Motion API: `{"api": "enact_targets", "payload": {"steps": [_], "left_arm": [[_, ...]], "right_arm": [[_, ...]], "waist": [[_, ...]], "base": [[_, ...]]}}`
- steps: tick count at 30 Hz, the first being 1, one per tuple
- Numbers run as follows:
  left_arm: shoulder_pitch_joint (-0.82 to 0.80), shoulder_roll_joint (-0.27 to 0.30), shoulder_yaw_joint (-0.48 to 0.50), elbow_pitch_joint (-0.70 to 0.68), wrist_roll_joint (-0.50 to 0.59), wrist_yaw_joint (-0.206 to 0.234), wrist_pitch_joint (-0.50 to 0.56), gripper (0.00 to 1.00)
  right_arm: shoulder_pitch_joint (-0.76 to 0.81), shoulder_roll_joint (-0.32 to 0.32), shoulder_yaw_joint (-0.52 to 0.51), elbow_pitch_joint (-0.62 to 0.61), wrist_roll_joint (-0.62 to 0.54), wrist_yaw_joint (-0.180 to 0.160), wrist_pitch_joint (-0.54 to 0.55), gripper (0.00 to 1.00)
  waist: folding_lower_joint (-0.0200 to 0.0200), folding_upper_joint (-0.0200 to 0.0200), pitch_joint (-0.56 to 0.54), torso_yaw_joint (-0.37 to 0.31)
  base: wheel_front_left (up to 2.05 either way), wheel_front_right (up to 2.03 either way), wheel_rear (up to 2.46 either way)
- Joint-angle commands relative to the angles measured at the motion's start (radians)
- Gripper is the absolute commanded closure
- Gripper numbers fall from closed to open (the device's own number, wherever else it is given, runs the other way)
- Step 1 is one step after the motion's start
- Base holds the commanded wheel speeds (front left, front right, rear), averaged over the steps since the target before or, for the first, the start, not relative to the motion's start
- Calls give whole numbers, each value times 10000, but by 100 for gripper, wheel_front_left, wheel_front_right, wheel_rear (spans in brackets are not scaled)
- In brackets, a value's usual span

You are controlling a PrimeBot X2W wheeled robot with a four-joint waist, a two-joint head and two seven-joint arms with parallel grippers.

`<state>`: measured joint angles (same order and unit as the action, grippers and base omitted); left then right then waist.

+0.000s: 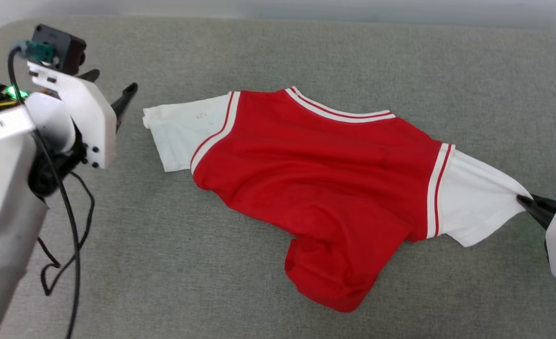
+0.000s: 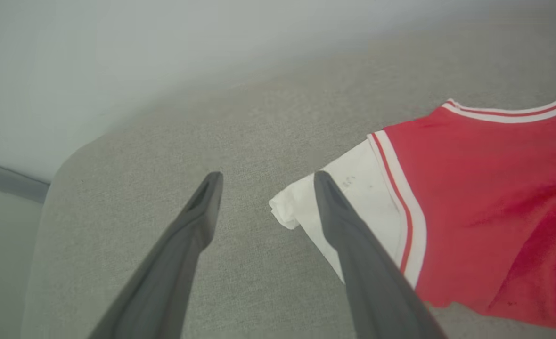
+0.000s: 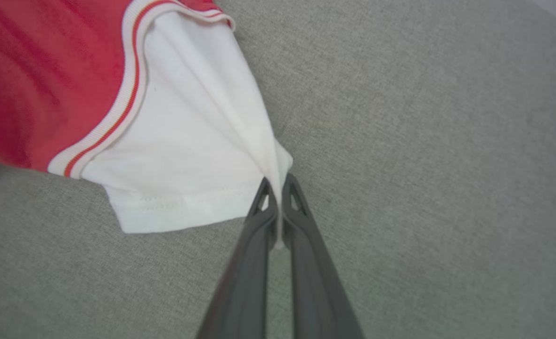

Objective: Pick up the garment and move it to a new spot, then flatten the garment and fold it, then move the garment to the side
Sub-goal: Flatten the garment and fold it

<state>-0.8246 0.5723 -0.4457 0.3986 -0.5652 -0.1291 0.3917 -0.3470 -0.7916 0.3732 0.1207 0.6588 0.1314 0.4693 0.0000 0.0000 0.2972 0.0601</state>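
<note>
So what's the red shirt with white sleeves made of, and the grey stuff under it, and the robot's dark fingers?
The red shirt with white sleeves: soft thin knit cloth, matte; it puckers where the right gripper pinches a sleeve. The grey surface: woven fabric, probably padded; fine weave shows. The dark fingers: smooth, stiff, likely hard plastic, though that's uncertain.

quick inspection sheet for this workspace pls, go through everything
surface: grey fabric pad, no stains seen
job's things: garment lying rumpled, plain red side up, lower part bunched
clutter: nothing seen
pincers: left pincer open, holding nothing, near one white sleeve; right pincer shut on the edge of the other sleeve, cloth pulled taut
cables: black cable looping loose by the left arm
surroundings: pale wall behind the pad
</note>
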Motion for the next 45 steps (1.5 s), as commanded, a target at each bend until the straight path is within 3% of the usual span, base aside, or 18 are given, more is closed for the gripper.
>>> {"api": "enact_targets", "payload": {"steps": [1, 6, 13, 20, 29, 30, 35, 45], "left_arm": [[-223, 142, -155, 132, -252, 1, 326, 0], [-1248, 605, -924, 674, -1411, -1, 2015, 0], [-2321, 963, -1806, 1428, -2216, -2, 3826, 0], [-2824, 1122, -2512, 2136, -2490, -2, 4588, 0], [-2279, 782, -3427, 2771, -3149, -3, 5060, 1], [-2234, 749, -3546, 2803, -3172, -3, 5031, 100], [-2410, 801, -3913, 2854, -3036, -3, 4472, 100], [-3250, 1117, -4332, 2560, -2577, -2, 1281, 100]], "right_arm": [[51, 85, -81, -124, -75, -14, 59, 100], [-108, 331, -355, -605, -404, -14, 288, 100], [-320, 614, -513, -1148, -701, -14, 486, 100], [-516, 731, -523, -1451, -891, -14, 594, 100], [-663, 785, -567, -1550, -997, -16, 591, 100], [-704, 808, -551, -1563, -1004, -16, 565, 100], [-812, 887, -417, -1510, -1009, -14, 509, 100], [-1216, 802, -399, -1152, -1228, -13, -185, 100]], "waist": [[0, 0, 267, -204], [0, 0, 824, -512], [0, 0, 1569, -927], [0, 0, 2143, -1227], [0, 0, 2459, -1322], [0, 0, 2472, -1323], [0, 0, 2344, -1223], [0, 0, 1032, -722]], "base": [[0, 0, 0], [0, 0, 0], [0, 0, 0], [0, 0, 0], [0, 0, 0], [0, 0, 0], [0, 0, 0], [0, 0, 0]]}}
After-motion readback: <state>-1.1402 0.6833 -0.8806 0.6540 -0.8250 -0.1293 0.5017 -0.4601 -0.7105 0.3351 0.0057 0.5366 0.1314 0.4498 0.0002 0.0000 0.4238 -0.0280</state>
